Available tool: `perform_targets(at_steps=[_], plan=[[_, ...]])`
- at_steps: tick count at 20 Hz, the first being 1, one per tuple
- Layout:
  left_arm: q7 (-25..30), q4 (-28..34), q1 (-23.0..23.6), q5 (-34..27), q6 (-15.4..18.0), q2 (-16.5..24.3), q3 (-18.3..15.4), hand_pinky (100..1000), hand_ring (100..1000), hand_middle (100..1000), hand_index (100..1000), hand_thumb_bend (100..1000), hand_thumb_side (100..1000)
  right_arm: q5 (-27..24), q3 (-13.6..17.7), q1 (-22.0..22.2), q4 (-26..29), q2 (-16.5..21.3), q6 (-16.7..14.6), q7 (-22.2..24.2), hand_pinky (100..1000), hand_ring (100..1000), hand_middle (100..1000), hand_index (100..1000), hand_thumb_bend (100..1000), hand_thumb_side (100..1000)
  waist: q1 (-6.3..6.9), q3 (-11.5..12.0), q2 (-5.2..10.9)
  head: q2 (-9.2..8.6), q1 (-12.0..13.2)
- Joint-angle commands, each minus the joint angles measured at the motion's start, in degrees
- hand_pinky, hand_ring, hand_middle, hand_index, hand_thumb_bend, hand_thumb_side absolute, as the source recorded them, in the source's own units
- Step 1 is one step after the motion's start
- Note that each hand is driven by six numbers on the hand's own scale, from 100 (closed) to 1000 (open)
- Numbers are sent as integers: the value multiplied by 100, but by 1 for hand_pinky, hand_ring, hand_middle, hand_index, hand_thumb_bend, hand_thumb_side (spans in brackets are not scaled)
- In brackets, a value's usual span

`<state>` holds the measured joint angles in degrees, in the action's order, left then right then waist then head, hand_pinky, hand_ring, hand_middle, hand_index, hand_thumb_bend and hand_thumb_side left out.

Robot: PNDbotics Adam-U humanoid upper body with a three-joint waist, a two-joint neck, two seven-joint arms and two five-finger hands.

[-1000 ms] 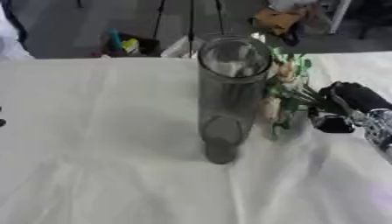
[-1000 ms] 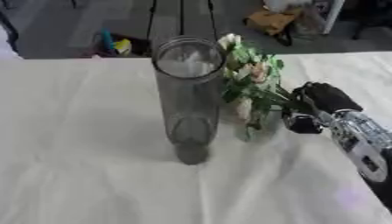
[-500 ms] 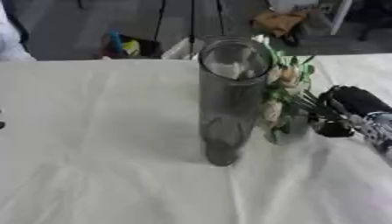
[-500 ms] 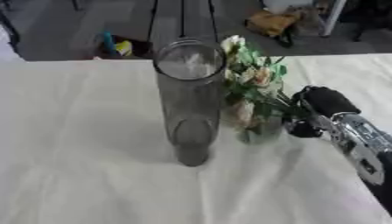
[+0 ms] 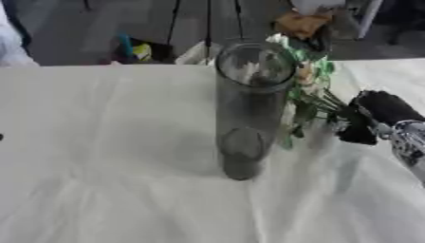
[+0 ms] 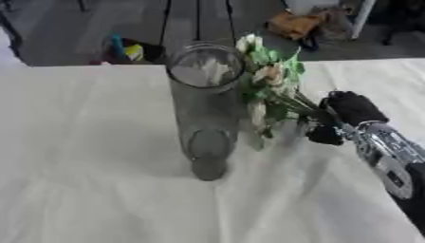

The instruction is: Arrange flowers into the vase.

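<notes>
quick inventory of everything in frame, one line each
vase: 1, clear grey glass, tall cylinder, upright mid-table, nothing inside
flowers: 1 bunch, pale cream blooms with green leaves, held low over the table, to the right of and behind the vase, not yet in it
tablecloth: 1, white, wrinkled, covers the table
floor clutter: a few items, yellow, blue and tan, beyond the far table edge, too blurred to identify
right robot hand: 1, black with a silver forearm, right of the vase, fingers curled round the flower stems
left robot hand: just a black fingertip at the left edge
</notes>
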<state>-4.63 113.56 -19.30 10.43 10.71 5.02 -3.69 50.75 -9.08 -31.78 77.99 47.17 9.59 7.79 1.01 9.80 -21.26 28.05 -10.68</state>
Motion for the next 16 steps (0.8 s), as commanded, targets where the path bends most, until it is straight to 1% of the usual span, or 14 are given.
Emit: perform_targets(at_steps=[1,4,5,7,10,12,14,16], plan=[[34,103,-55,-5,12,42,69,581,629,704,861,100,1000,-33,59,-99,-45,140,-14,-54,100,100,100,157,100,675,-8,8,17,-86,-15],[54,103,-54,-4,15,39,68,580,629,703,861,100,1000,-21,64,-101,-76,134,-52,-46,100,100,100,138,100,668,-5,8,17,-95,-15],[60,103,-54,-3,14,38,67,579,628,702,861,100,1000,-31,71,-102,-82,130,-58,-54,100,100,100,106,100,662,-5,6,17,-97,-15],[68,103,-53,-1,11,37,66,578,627,701,861,100,1000,-52,88,-104,-92,124,-49,-102,100,100,100,100,100,651,-4,1,16,-101,-16],[83,103,-50,3,9,35,68,578,627,700,861,100,1000,-73,126,-102,-111,111,14,-335,100,100,100,100,100,680,0,-5,14,-105,-18],[90,103,-48,5,5,33,68,577,626,700,861,100,1000,-84,155,-100,-149,100,137,-521,100,100,100,100,100,689,3,-12,14,-110,-19],[100,103,-47,7,2,31,70,577,626,700,861,100,1000,-156,175,-102,-163,81,268,-707,100,100,100,100,100,678,3,-17,14,-115,-19],[109,103,-45,9,-2,29,69,577,626,700,861,100,1000,-352,198,-101,-141,60,347,-916,100,100,100,100,100,656,4,-25,15,-114,-15]])
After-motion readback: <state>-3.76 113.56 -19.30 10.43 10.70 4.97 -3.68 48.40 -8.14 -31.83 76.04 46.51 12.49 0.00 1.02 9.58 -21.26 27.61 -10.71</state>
